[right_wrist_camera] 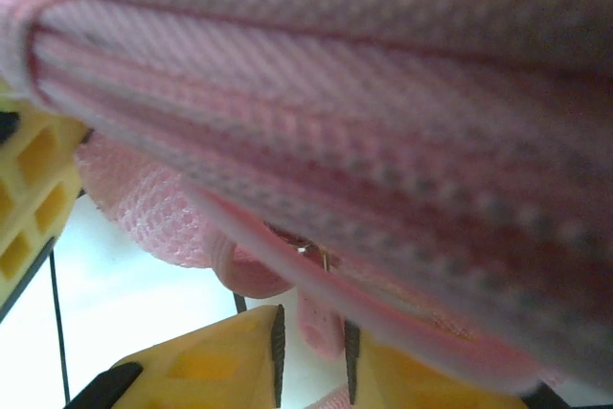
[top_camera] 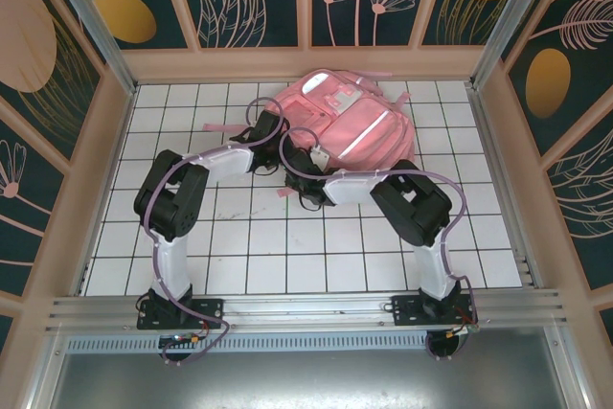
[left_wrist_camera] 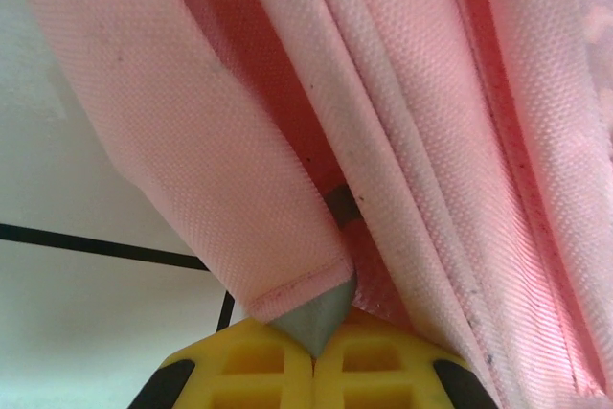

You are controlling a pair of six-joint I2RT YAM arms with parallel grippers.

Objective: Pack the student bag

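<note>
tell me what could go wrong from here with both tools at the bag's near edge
1. The left tool looks shut at the end of a pink strap; pulling could drag the whole student bag rather than open it.
2. A pink tab sits between the fingers of the right tool; a loose grip may slip off.
3. From above, both tools sit close together and might collide.

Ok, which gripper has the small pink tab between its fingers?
The right gripper: the pink tab sits in the narrow gap between its yellow fingers. On the left gripper the fingers meet at the grey end of a flat strap.
</note>
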